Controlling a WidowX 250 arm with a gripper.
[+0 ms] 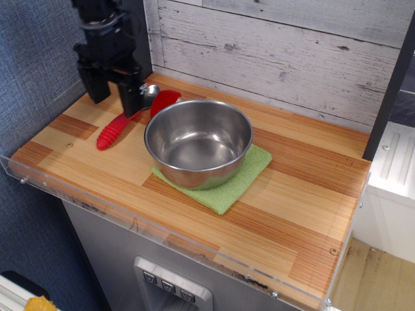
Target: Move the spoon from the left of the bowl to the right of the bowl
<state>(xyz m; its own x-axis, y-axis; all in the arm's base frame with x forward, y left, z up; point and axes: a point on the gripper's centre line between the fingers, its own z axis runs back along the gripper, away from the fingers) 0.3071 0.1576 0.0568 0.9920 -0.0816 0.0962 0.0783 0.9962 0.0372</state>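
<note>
The spoon (114, 129) lies on the wooden counter to the left of the bowl, its ribbed red handle pointing front-left and its silver head (150, 91) toward the back. The large steel bowl (198, 141) stands on a green cloth. My black gripper (115, 91) hangs open above the spoon's upper handle, one finger (133, 92) over the neck of the spoon, the other to its left. It holds nothing.
A small smooth red rounded piece (165, 100) lies between the spoon's head and the bowl. The green square cloth (237, 181) sticks out under the bowl at the front right. A clear acrylic lip (130, 223) runs along the counter's front edge. A plank wall stands behind.
</note>
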